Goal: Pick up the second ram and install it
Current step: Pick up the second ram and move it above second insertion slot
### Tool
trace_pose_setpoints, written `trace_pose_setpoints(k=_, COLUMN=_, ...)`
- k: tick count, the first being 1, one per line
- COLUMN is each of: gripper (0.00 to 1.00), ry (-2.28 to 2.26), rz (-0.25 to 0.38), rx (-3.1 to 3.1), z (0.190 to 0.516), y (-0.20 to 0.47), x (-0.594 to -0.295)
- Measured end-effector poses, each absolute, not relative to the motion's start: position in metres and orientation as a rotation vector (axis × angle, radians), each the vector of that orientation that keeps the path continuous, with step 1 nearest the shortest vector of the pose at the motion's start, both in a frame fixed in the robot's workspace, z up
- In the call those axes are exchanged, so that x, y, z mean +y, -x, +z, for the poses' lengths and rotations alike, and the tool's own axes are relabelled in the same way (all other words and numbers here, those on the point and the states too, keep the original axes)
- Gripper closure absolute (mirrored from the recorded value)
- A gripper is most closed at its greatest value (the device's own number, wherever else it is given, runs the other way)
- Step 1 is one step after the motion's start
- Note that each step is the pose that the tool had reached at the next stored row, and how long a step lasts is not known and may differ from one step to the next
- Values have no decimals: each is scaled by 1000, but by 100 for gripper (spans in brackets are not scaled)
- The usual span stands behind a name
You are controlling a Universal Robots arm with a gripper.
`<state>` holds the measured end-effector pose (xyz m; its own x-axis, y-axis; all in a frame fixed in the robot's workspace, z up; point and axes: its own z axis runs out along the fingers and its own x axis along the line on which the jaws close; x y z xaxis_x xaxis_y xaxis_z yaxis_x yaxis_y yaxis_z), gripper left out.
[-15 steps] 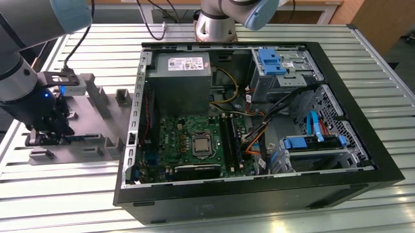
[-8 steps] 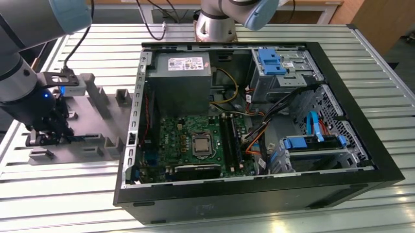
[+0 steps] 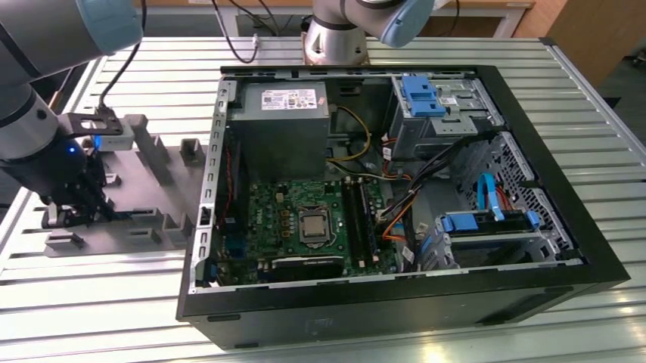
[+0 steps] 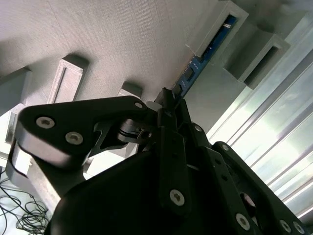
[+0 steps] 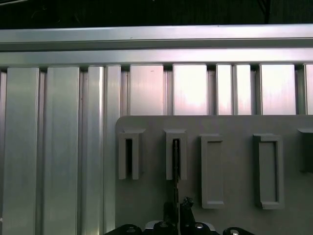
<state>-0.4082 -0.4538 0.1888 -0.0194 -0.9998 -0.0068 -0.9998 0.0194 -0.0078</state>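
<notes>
Fig. 1. My arm [image 3: 26, 91]: silver-grey tubular sections, each joint closed by a pale-blue cap [image 3: 106, 19]; a second grey cylindrical section [image 3: 338, 39] carries the same cap. A black cable [image 3: 126, 68] trails to my dark wrist (note the small blue light [image 3: 69, 148] there). My gripper [image 4: 168, 96]: matt-black linkage plates with rounded ends, fastened by silver screw heads [image 4: 74, 138]; slim black fingers [image 5: 186, 209].

ribbed metal table [image 3: 151, 60]: grey slotted tray [image 3: 151, 204], open computer case [image 3: 404, 306]
</notes>
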Motion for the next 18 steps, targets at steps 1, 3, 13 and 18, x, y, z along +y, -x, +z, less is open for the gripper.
trace_pose_setpoints(k=1, gripper=80, ry=2193, rz=-1, rx=2235, z=189, y=408, x=-454)
trace_pose_setpoints(k=3, gripper=80, ry=2193, rz=-1, rx=2236, z=188, y=409, x=-454)
trace_pose_setpoints(k=13, gripper=86, ry=2193, rz=-1, rx=2236, z=188, y=409, x=-454)
trace_pose_setpoints(k=18, gripper=86, ry=2193, rz=-1, rx=2236, z=190, y=409, x=-454)
